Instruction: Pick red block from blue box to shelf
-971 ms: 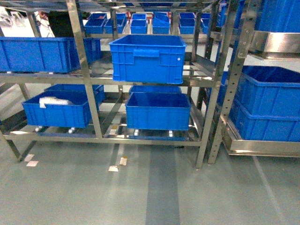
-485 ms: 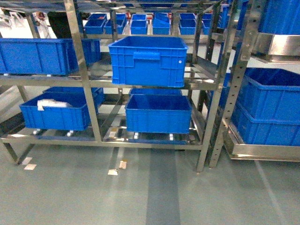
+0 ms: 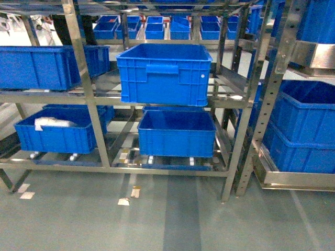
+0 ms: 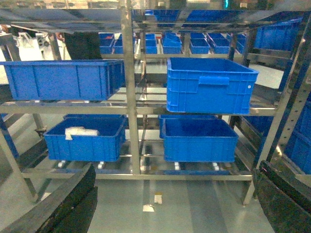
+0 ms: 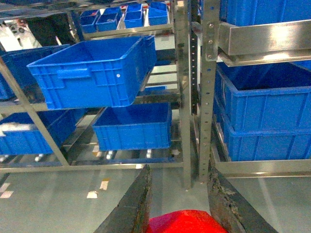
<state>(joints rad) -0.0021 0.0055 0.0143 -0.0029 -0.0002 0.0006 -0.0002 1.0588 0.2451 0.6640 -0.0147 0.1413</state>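
Right wrist view: the red block (image 5: pixel 182 222) sits at the bottom centre, pinched between the right gripper (image 5: pixel 179 204) jaws. It looks light, rigid and glossy, so slippery; flat sides suit gripping. The left gripper (image 4: pixel 170 204) jaws spread wide, empty, facing the shelf (image 4: pixel 129 97).

Shelf (image 3: pixel 89 112) ahead: crate (image 3: pixel 164 73) on mid tier, 2nd crate (image 3: pixel 176 133) directly below on bottom tier; lower-left crate (image 3: pixel 56 130) w/ wrapped item (image 3: pixel 52 123) inside; 2nd rack (image 3: pixel 293 104) at right.
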